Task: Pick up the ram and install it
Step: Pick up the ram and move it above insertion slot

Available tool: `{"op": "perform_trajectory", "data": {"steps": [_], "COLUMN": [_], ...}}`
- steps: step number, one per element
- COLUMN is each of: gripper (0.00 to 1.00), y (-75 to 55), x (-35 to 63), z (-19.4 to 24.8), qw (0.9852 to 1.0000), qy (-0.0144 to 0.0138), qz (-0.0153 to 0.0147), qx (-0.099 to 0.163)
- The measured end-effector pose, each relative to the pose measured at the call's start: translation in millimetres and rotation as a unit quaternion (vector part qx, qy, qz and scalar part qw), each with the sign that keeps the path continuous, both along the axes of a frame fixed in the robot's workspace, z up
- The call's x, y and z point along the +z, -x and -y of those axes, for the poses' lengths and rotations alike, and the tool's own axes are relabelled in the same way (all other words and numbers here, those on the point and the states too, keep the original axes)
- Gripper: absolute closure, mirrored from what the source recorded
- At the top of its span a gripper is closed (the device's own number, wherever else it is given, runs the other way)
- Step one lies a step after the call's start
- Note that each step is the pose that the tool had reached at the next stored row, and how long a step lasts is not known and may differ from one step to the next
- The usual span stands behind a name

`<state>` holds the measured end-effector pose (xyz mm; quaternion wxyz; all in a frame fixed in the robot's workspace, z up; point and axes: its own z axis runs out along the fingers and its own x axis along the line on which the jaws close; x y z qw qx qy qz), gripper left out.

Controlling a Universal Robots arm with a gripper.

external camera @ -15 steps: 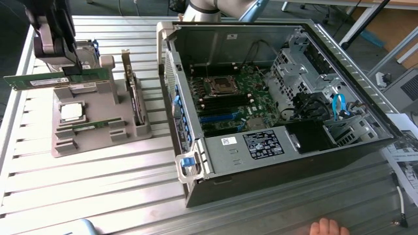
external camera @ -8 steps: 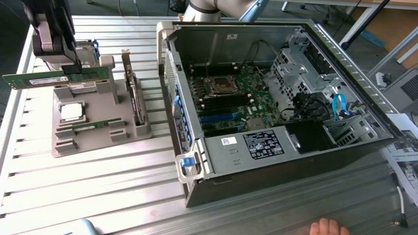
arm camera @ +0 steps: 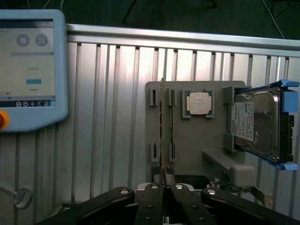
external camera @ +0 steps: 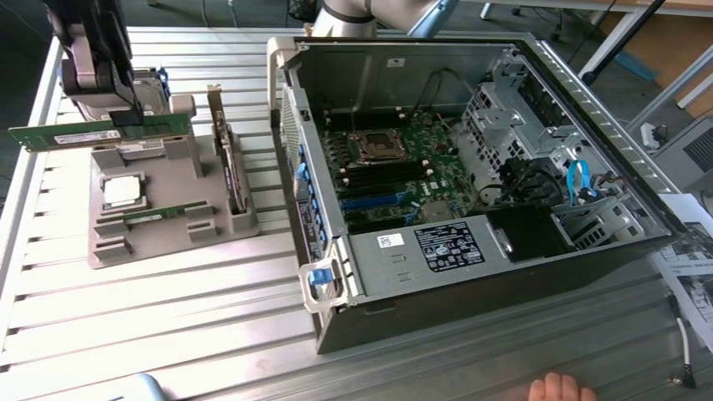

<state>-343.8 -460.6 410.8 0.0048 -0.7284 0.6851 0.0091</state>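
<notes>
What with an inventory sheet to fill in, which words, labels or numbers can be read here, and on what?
None can be read as text.
Black label on the computer case: too small.
White sticker beside it: too small.
White label on the ram: blurred.
Hard drive label: blurred.
Pendant screen: blurred.

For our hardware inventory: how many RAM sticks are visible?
2. One ram is clamped in the end effector above the grey tray; a second stick lies in that tray. Others may be hidden inside the case.
</notes>
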Motion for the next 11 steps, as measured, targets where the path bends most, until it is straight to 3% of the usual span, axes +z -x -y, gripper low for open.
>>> {"op": "perform_trajectory", "data": {"steps": [11], "gripper": [0.88], "y": [-11.5], "x": [0.0], "z": [0.0], "qw": [1.0], "qy": [0.0001], "qz": [0.0], "qx": [0.0]}}
